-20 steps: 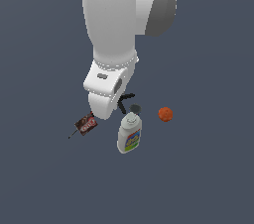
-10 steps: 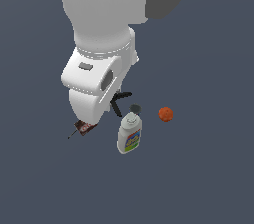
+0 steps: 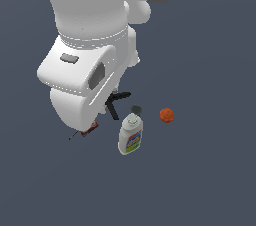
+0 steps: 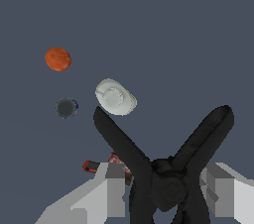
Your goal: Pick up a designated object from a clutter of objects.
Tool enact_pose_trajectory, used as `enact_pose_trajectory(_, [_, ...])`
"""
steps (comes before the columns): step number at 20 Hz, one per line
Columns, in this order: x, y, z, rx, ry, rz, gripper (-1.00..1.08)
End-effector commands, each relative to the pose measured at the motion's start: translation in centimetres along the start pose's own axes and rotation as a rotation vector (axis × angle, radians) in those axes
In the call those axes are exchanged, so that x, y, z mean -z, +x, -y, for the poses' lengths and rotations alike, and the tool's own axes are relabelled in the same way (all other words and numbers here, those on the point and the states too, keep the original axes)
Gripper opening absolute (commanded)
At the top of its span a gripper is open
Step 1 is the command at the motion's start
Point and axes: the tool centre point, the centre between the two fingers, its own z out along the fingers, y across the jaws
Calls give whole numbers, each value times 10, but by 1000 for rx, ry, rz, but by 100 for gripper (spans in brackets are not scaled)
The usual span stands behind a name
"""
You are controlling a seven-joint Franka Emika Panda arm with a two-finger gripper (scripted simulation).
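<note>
Wrist view: the small black V-shaped object [image 4: 166, 168] fills the near field, its hub sitting between the two grey fingers [image 4: 113, 188] of the gripper [image 4: 166, 196]. The jaws are spread, one finger at each side of the hub, holding it. The two thin arms of the object fan outward from the hub. Beyond it stands the white bottle [image 4: 115, 97], seen end-on. A dark round cap [image 4: 65, 107] lies near the bottle, and the orange ball [image 4: 58, 59] lies farther off. A part of the red-brown handled tool [image 4: 101, 164] shows behind one finger.

Exterior view: the arm's white body covers the gripper. The black object [image 3: 116, 103] is held up in the gripper, at 11 o'clock of the bottle [image 3: 130, 135]. The ball [image 3: 167, 115] sits at 2 o'clock of the bottle, apart from it. The tool [image 3: 89, 128] lies at 9 o'clock of the bottle, partly hidden by the arm.
</note>
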Motion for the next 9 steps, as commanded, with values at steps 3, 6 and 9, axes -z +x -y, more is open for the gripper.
enact_pose_trajectory(3, [7,1,-6,0,0,1,-100])
enact_pose_trajectory(6, [9,1,-8,0,0,1,-100])
enact_pose_trajectory(9, [10,1,-8,0,0,1,-100])
